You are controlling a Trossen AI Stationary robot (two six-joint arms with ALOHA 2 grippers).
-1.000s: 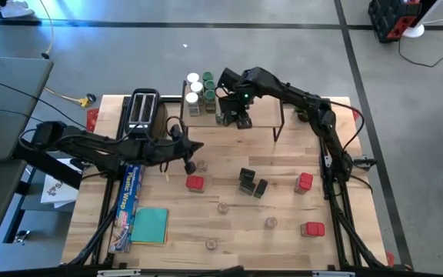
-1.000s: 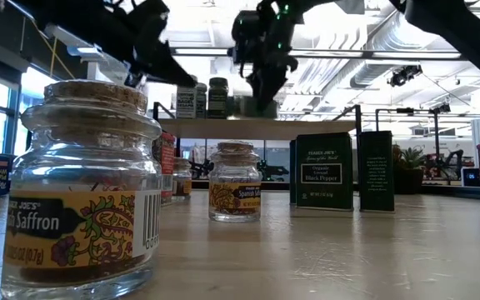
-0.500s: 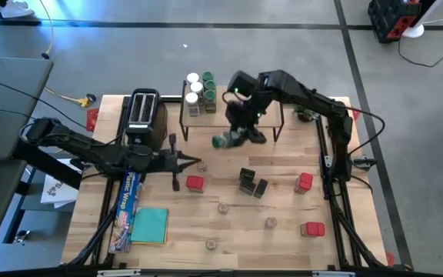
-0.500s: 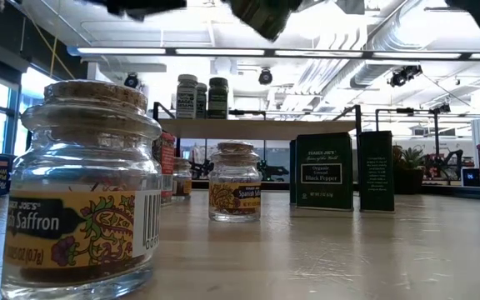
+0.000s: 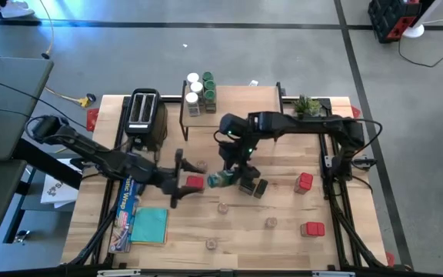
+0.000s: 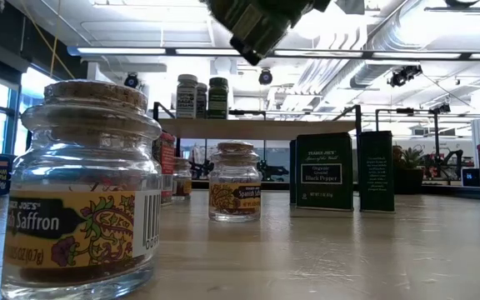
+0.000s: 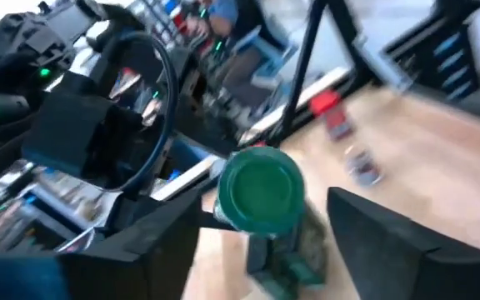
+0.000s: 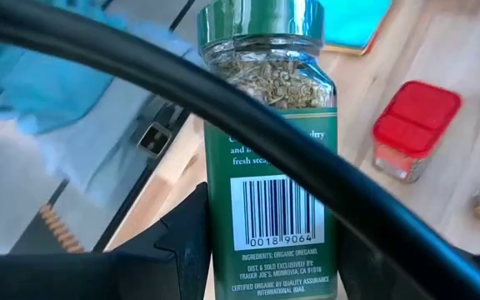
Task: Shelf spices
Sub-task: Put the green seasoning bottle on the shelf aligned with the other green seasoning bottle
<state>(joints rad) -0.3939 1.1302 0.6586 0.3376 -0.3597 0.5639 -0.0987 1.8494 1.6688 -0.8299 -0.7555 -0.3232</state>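
Green-lidded glass herb jar (image 5: 221,180) lies sideways, clamped in the right hand (image 5: 229,175), above the wooden surface (image 5: 283,231). Left hand (image 5: 181,178), fingers spread and empty, faces its lid. Earlier, this jar was on the wooden-topped shelf (image 5: 241,104).

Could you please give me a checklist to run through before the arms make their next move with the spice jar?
1. Right gripper holds the green-lidded jar: ok, fingers on both sides of it.
2. Left gripper open: ok, its fingers are spread, with the green lid facing them.
3. Jar upright for shelving: not ok, it lies sideways above the table, lid toward the left gripper.
4. Free room on the shelf: ok, only a few jars at its left end.
5. Clearance from the red tin beside the left gripper: cannot tell.
6. Height above the black boxes: ok, the jar is well above them.
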